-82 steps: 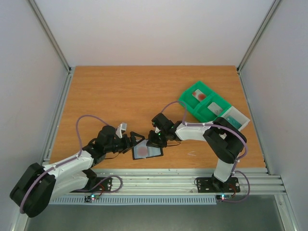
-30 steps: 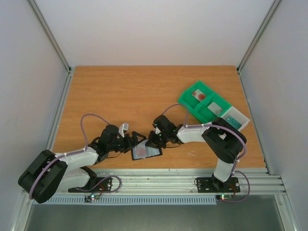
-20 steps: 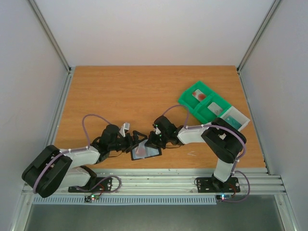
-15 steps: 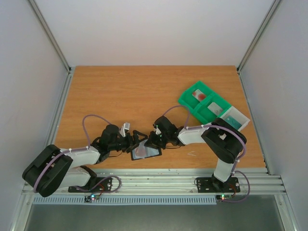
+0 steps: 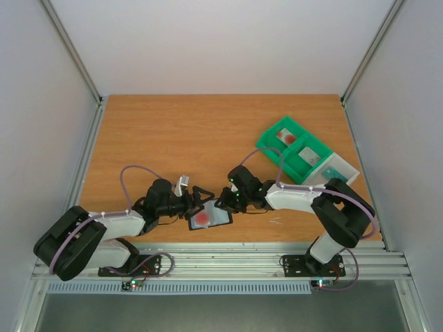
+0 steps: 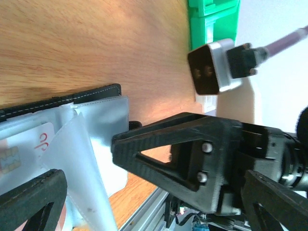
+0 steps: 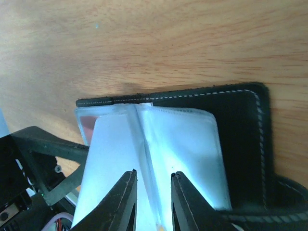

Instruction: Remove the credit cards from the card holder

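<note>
Card holder lies open at lower centre on the wood-grain table, its black stitched cover framing glossy, translucent sleeves. You see only part of the pale card with its red mark, cut off at the left edge. The right gripper is narrowly parted astride a sleeve fold, and the left gripper gapes wide.

No readable txt — card shows red swirl and gold chip.
</note>
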Robot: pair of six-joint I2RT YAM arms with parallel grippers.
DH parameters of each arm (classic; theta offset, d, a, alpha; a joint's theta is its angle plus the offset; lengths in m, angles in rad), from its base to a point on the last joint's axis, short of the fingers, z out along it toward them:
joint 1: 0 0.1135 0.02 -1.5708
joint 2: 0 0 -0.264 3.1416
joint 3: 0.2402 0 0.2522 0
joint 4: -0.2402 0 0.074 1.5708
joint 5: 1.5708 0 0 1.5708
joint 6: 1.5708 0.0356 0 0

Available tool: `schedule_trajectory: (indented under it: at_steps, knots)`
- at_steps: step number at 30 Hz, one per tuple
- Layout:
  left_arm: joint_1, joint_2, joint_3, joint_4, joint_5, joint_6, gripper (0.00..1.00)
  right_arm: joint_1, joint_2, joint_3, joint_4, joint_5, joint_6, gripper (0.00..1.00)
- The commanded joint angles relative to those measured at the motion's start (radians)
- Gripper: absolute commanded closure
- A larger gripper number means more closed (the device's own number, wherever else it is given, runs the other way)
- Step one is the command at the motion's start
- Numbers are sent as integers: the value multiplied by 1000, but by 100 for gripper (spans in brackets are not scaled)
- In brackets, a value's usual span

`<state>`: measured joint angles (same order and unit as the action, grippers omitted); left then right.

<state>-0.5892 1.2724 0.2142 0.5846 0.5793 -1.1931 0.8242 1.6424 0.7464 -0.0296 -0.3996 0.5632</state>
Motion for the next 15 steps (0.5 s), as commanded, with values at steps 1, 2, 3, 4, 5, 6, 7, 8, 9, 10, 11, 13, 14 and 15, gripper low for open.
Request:
schedule_trajectory:
  at_steps: [1,2,3,4,5,6,7,8,9,10,11,13,14,15]
  knots:
    - [-28,32,11,92,-6,-13,1,-5,-87,14,-169,110,-65,77]
    - [-36,41,19,94,-9,-13,1,-5,-104,18,-197,127,-77,76]
    - [-46,53,29,95,-10,-12,1,-5,-123,21,-225,149,-87,75]
    - [-57,71,41,98,-11,-11,1,-5,-142,22,-248,164,-96,75]
    - [-69,85,53,107,-10,-11,1,-5,-159,21,-269,176,-100,75]
    - [-80,101,63,120,-8,-14,1,-5,-179,20,-285,185,-105,74]
    - [-90,114,74,138,-7,-17,2,-5,-195,16,-299,193,-108,74]
    - [-100,128,82,154,-8,-22,2,-5,-213,12,-312,200,-110,73]
    - [-108,140,93,165,-10,-24,3,-5,-227,10,-325,208,-112,73]
    - [-115,154,104,169,-14,-22,3,-5,-242,6,-341,216,-116,73]
    - [-118,170,115,174,-15,-19,4,-5,-256,3,-358,222,-119,73]
    - [-120,202,128,208,-11,-20,5,-5,-285,-13,-387,237,-126,72]
    - [-121,216,132,229,-8,-22,6,-5,-302,-24,-392,245,-126,72]
    - [-120,228,134,252,-9,-25,7,-5,-317,-36,-396,250,-127,72]
